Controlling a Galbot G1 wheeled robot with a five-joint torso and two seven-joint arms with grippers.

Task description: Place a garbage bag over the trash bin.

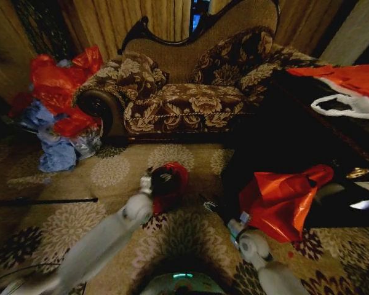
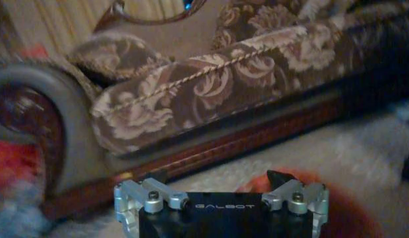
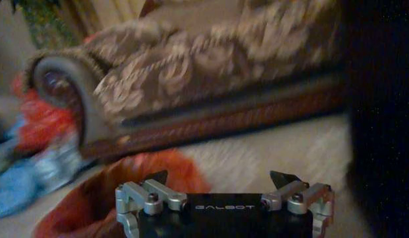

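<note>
On the carpet in front of the sofa stands the trash bin (image 1: 165, 179), low and dark, with the red garbage bag (image 1: 179, 184) wrapped round it. My left gripper (image 1: 149, 182) hovers at the bin's left side. In the left wrist view it (image 2: 217, 176) is open and empty, with the red bag (image 2: 340, 210) just beyond its fingertips. My right gripper (image 1: 211, 204) hangs to the right of the bin, a short gap away. It (image 3: 219, 176) is also open and empty in the right wrist view, where the bag (image 3: 158, 166) rings a dark inside (image 3: 85, 204).
A patterned sofa (image 1: 190, 104) stands behind the bin. At the left lies a heap of red and blue bags (image 1: 58, 110). A larger red-orange bag with a handle hole (image 1: 280, 203) hangs off a dark table (image 1: 307, 123) on the right.
</note>
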